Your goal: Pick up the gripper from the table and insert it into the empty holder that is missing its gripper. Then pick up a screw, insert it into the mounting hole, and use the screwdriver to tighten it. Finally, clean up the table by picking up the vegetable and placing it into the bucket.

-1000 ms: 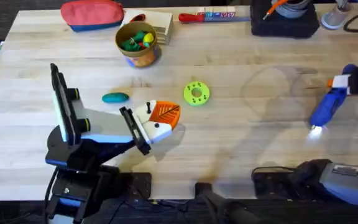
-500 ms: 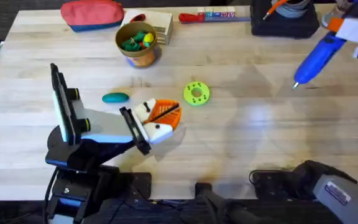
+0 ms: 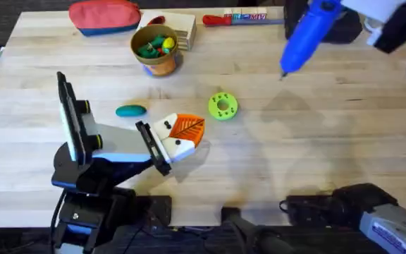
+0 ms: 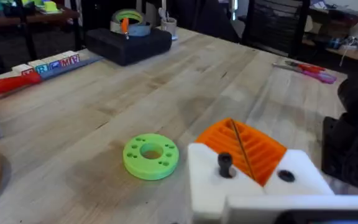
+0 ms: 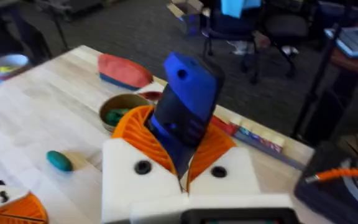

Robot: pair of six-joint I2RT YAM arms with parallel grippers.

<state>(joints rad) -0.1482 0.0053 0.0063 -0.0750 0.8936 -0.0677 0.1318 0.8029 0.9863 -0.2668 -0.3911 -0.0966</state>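
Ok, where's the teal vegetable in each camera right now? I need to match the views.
Overhead: the vegetable lies on the table left of the lime-green disc, below the bucket.
Left wrist: not in it; the disc is.
Right wrist: the vegetable lies at the lower left, nearer than the bucket.
Shared landmark: the bucket in overhead and right wrist; the disc in overhead and left wrist.
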